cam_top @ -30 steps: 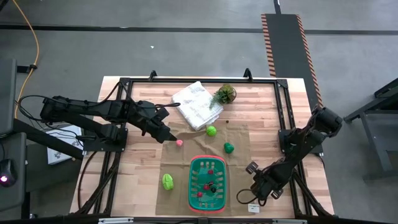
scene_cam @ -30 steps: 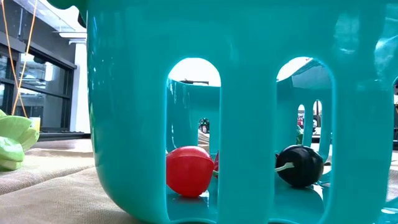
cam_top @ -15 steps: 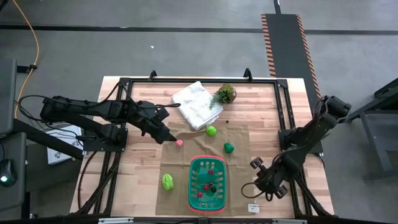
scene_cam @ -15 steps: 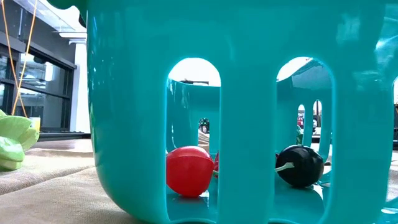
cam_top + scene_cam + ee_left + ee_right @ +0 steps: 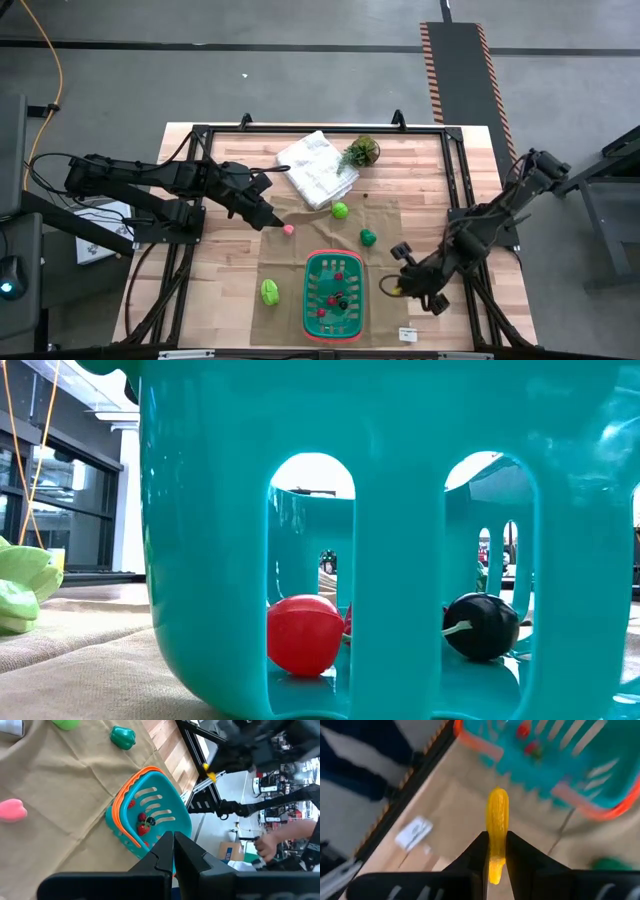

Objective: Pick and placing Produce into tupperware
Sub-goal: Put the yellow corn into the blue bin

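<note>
The tupperware, a teal basket with an orange rim (image 5: 334,295), stands on a tan cloth near the table's front edge and holds small red and dark pieces (image 5: 305,635). To the basket's right, above the table, my right gripper (image 5: 390,287) is shut on a yellow elongated produce piece (image 5: 497,817). My left gripper (image 5: 270,222) hangs shut and holds nothing, beside a pink piece (image 5: 288,229). Green produce lies on the cloth: one round piece (image 5: 340,210), one dark green piece (image 5: 368,237) and one light green piece (image 5: 269,291). My right gripper pinches the yellow piece between its two fingers (image 5: 480,852) at the piece's near end (image 5: 496,862). The rest sticks out past the fingertips, along the fingers. The fingers slant down toward the basket from the table's right. The piece is lifted clear of the table.
A folded white cloth (image 5: 315,168) and a small potted plant (image 5: 360,152) sit at the table's far side. A black frame (image 5: 455,180) runs around the tabletop. A white label (image 5: 407,334) lies near the front edge. A person's hand (image 5: 267,845) shows beyond the table.
My right gripper has risen from near the table's front edge and swung toward the basket, tipping less steeply, with the yellow piece still held.
</note>
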`<action>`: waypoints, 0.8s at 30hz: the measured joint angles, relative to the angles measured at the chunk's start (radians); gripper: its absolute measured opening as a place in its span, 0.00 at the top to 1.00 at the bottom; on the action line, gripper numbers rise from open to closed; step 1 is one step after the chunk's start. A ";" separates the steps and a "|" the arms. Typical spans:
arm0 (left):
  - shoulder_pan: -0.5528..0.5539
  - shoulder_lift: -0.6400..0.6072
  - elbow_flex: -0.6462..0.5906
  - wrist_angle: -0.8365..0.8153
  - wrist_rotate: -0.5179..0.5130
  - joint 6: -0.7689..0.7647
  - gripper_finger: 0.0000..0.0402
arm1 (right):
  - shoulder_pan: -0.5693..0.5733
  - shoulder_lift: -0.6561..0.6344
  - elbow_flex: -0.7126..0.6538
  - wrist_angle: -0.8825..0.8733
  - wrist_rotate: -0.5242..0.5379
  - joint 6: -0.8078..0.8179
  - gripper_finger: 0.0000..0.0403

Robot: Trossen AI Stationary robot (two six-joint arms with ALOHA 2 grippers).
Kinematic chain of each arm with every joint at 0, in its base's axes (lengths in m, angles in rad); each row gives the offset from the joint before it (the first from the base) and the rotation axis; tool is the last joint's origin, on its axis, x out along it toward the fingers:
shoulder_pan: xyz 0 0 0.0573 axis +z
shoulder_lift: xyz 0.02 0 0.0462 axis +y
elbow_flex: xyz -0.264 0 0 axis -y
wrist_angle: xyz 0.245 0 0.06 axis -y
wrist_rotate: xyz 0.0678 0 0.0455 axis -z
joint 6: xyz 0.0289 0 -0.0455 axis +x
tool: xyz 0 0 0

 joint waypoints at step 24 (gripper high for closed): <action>0.000 0.000 0.000 0.000 -0.008 -0.004 0.99 | -0.252 0.233 0.443 0.042 -0.145 -0.112 0.90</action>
